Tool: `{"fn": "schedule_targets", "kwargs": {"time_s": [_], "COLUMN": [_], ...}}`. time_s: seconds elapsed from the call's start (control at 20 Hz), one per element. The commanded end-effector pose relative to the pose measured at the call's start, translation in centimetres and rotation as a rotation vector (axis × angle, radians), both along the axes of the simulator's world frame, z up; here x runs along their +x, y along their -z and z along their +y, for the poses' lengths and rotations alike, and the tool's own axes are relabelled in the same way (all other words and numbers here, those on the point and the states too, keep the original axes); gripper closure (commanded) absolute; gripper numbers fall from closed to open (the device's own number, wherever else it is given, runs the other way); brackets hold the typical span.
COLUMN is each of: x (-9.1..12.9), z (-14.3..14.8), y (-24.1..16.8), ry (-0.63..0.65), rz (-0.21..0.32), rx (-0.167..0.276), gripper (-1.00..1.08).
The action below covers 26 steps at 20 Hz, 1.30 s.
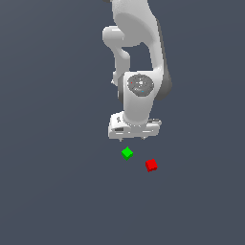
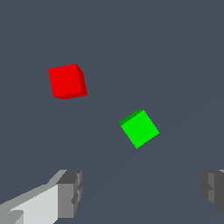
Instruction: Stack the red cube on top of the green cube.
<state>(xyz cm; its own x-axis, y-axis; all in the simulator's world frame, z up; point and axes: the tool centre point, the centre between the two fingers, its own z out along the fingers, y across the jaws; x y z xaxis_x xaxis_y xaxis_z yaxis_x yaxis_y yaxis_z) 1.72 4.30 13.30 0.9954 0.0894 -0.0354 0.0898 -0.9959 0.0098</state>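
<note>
So I'm hovering my gripper, fingers spread and empty, above both cubes: red cube sitting lower right of green cube, apart, awaiting pickup.

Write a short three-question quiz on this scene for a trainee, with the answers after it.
1. True or false: the red cube already sits on the green cube.
2. Which cube lies farther toward the exterior view's right? A) red B) green
3. Fill in: in the wrist view, the gripper has its fingers spread wide with ____ between them.

Key
1. False: the two cubes lie apart on the floor, not touching.
2. A: the red cube is to the right of the green one and a little lower in that picture.
3. Nothing: the gripper is open and holds no cube.
</note>
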Motion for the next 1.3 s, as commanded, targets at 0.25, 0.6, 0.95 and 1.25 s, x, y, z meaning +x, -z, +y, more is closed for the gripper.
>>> {"fn": "schedule_targets", "kwargs": {"time_s": [0.25,0.6,0.95,1.25], "x": [3.7,6.3,7.6,7.9], "z": [4.0,7.2,8.9,9.2], "y": [3.0,5.1,6.1,6.3], "ry": [-0.082,-0.145,-0.176,-0.183], "rz": [-0.015,-0.026,-0.032,-0.033], "rx": [0.008,0.013,0.016,0.016], "gripper": [-0.92,-0.92,-0.92,-0.92]}}
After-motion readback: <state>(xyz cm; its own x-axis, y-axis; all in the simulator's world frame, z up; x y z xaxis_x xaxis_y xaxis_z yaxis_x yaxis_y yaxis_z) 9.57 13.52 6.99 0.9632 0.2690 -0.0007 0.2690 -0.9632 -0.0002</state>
